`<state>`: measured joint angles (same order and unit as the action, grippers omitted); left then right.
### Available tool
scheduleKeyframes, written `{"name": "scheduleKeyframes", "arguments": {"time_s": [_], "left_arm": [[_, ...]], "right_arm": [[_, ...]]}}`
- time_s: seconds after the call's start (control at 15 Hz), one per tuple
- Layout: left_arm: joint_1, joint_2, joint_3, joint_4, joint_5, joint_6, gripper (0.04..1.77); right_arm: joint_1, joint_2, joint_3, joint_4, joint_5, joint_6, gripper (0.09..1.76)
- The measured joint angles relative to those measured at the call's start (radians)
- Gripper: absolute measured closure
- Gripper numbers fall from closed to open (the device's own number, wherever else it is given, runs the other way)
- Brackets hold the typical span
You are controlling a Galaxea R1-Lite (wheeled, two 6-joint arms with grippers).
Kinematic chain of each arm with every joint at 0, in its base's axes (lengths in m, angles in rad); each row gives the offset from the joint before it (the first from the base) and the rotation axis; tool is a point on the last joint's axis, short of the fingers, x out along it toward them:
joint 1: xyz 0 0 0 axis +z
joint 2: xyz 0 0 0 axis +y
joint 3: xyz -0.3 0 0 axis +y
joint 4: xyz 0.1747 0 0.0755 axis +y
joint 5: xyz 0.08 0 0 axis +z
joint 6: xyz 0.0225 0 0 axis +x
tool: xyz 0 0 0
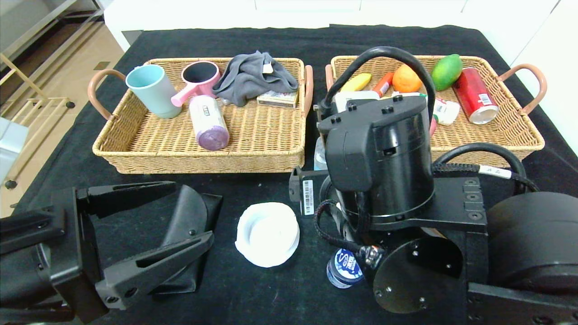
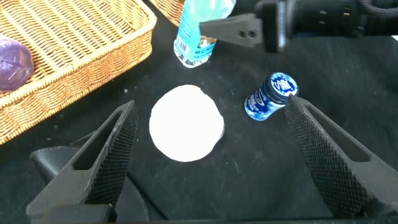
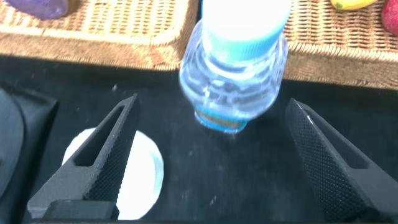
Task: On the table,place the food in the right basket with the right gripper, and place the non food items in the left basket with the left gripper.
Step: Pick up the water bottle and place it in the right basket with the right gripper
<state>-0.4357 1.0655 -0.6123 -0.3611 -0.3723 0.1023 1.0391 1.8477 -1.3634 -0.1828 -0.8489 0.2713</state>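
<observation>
A white bowl (image 1: 267,234) lies on the black table, with a small blue bottle (image 1: 344,268) standing upright to its right. A clear water bottle (image 3: 236,68) stands upright before the gap between the baskets; in the head view only a sliver (image 1: 319,155) shows behind the right arm. My right gripper (image 3: 211,155) is open, its fingertips well above the level of the bottle's base without touching. My left gripper (image 1: 192,211) is open and empty, well above the table at the front left, facing the bowl (image 2: 186,123) and the blue bottle (image 2: 270,96).
The left basket (image 1: 271,135) holds a blue cup, pink mug, purple bottle, grey cloth and a box. The right basket (image 1: 496,131) holds a banana, orange, mango, red can and more. A black pouch (image 1: 189,221) lies under my left gripper.
</observation>
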Motion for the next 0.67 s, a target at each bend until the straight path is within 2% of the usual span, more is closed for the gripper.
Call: {"name": "scheduleKeyframes", "arguments": {"time_s": [0.27,0.67], "left_arm": [[0.000,0.003,0.001,0.001,0.000,0.001,0.09],[0.000,0.005,0.002,0.001,0.000,0.001,0.09]], "right_arm": [[-0.035,0.027,-0.030,-0.001,-0.003,0.005,0.14],[-0.060,0.072,-0.049,-0.080,-0.002,-0.008,0.14]]}}
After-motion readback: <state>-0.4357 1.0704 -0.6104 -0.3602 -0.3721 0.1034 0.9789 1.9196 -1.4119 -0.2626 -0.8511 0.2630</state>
